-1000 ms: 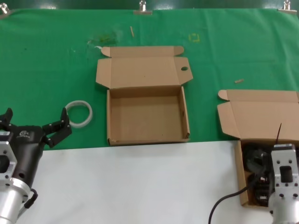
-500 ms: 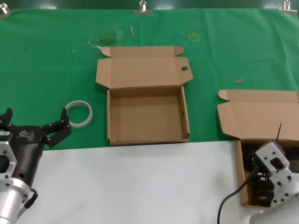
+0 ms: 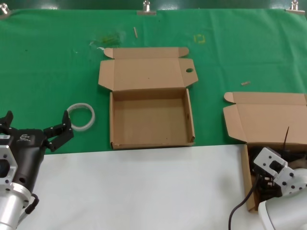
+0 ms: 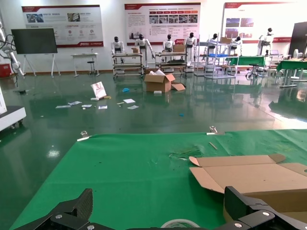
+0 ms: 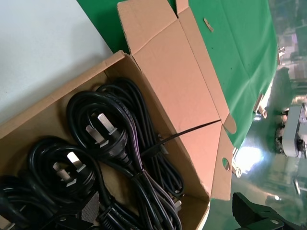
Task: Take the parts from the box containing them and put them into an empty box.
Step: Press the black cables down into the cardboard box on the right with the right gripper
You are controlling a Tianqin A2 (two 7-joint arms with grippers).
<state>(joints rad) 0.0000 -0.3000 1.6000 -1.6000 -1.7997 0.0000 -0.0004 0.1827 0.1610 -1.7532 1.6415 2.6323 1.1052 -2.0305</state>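
Several black power cords [image 5: 120,143] lie coiled in the open cardboard box [image 3: 249,184] at the lower right; its lid [image 3: 268,117] stands folded back. In the head view the cords are mostly hidden by my right arm. My right gripper [image 3: 267,179] hangs tilted over this box, open, its fingers [image 5: 252,218] spread either side of the cords, holding nothing. The empty box [image 3: 112,120] sits in the middle, its lid flap pierced by a round hole [image 3: 189,71]. My left gripper [image 3: 36,129] waits open and empty at the lower left.
A white plastic ring [image 3: 80,116] lies on the green cloth between my left gripper and the empty box; it also shows in the left wrist view [image 4: 180,224]. A black cable tie [image 5: 192,130] sticks up from the cords. White table surface runs along the front.
My right wrist has tipped over and sunk lower above the box of cords. The left arm, both boxes and the ring have not moved.
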